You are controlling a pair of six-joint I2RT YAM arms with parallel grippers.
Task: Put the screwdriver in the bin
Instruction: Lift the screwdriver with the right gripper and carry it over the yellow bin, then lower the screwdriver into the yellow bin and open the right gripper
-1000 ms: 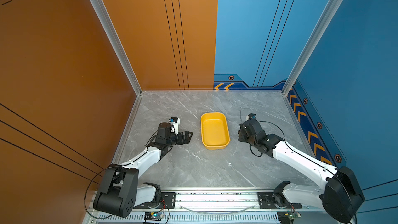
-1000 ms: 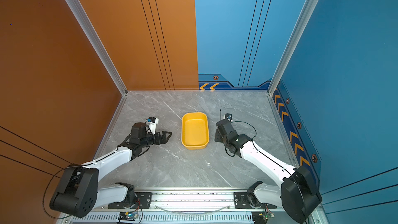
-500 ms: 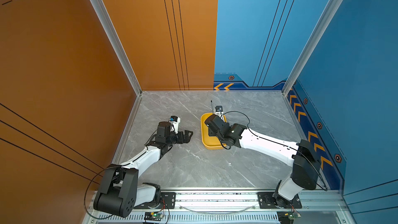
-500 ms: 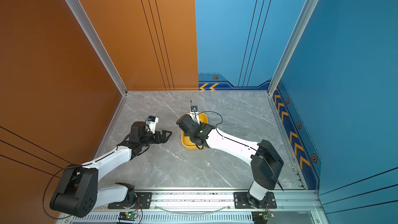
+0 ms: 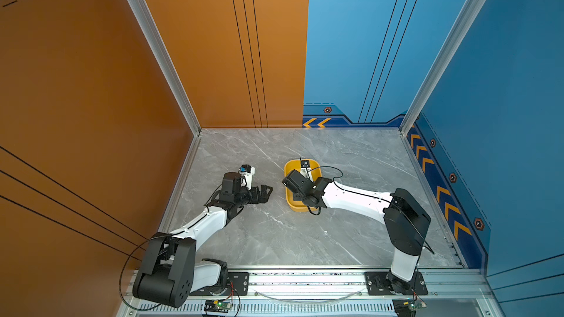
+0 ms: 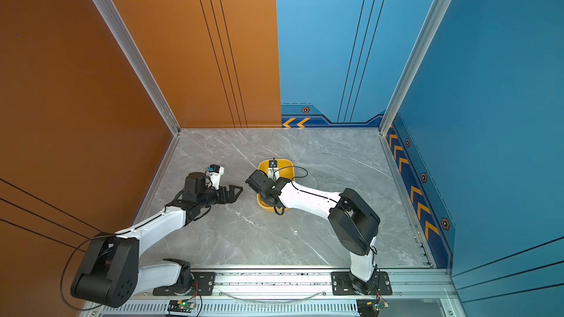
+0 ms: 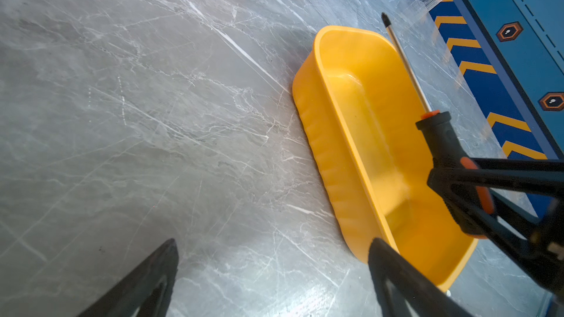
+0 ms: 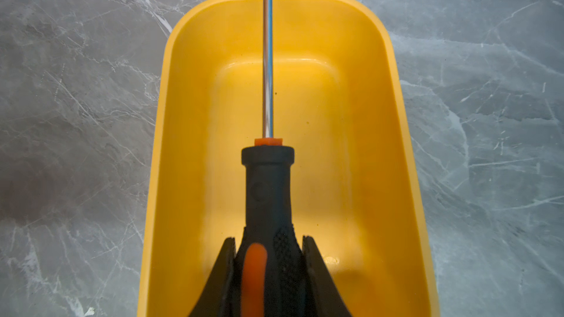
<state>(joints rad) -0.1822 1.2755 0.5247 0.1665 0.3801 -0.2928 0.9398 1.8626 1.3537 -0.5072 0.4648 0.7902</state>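
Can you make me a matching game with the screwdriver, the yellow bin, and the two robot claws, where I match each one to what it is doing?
Things:
1. screwdriver
2. bin
3. left gripper
4. right gripper

What it is doing:
A. open, holding nothing, beside the bin
B. sitting on the grey marble table, nothing lying in it
C. shut on the black-and-orange handle
D. held above the bin, metal tip reaching past the far rim

Pairs: 1-D, 2-B, 3-A, 4-C
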